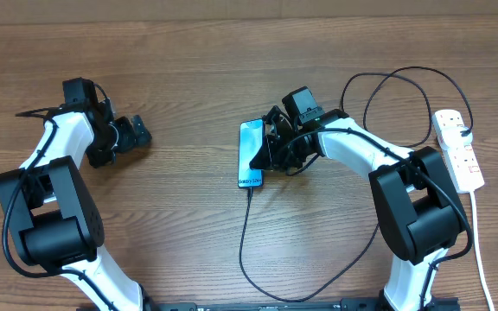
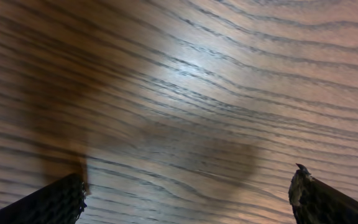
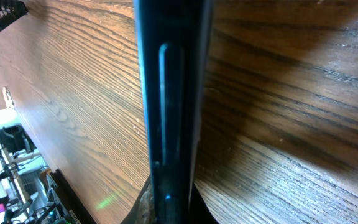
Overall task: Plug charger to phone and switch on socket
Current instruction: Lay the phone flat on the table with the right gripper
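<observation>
Right gripper [image 1: 271,154] is seen closed, apparently clamped on the right edge of the phone [image 1: 249,149] at frame centre, whose long axis runs top-to-bottom, while the socket [image 1: 458,151] lies at far right, nearer this arm than the open left gripper [image 1: 137,131].

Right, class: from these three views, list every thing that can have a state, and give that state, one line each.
phone: screen lit, clamped at its edge by the right gripper.
charger: tip at the phone's lower end, apparently plugged in.
socket: charger's other end in one outlet; switches too small to read.
left gripper: open, empty, over the table.
right gripper: shut on the phone.
</observation>
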Controlling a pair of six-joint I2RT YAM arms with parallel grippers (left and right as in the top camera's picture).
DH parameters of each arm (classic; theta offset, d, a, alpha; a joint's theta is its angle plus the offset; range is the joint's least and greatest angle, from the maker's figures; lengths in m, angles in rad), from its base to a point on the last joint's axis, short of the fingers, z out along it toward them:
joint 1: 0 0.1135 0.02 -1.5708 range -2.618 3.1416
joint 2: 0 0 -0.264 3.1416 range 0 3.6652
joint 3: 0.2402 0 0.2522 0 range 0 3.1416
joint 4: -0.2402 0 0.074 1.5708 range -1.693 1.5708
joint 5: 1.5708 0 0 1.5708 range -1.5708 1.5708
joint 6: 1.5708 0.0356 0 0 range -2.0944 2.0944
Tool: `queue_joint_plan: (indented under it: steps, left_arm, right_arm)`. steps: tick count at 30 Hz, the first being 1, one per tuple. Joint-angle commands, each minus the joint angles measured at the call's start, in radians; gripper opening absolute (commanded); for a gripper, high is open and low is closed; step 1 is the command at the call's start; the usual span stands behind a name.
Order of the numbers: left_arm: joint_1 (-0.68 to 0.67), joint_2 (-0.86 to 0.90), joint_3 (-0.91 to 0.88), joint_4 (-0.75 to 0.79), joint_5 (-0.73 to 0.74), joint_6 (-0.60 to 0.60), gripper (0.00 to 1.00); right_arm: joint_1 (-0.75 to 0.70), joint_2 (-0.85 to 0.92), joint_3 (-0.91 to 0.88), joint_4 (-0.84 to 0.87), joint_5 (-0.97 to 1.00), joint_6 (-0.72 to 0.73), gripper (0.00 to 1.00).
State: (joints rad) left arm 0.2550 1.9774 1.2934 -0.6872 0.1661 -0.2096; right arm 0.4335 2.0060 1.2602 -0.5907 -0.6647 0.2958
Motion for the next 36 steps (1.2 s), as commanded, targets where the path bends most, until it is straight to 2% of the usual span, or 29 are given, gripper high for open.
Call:
queue_joint_plan:
  steps: [1,36]
  left_arm:
    - [0.005,0.031,-0.023,-0.007,-0.066,0.0,1.0]
    - [0.005,0.031,-0.023,-0.007,-0.066,0.0,0.99]
  right_arm:
    - [0.0,0.01,0.003,0.009,0.037,-0.003,0.04]
    - [0.0,0.011,0.003,-0.016,0.107,-0.004,0.09]
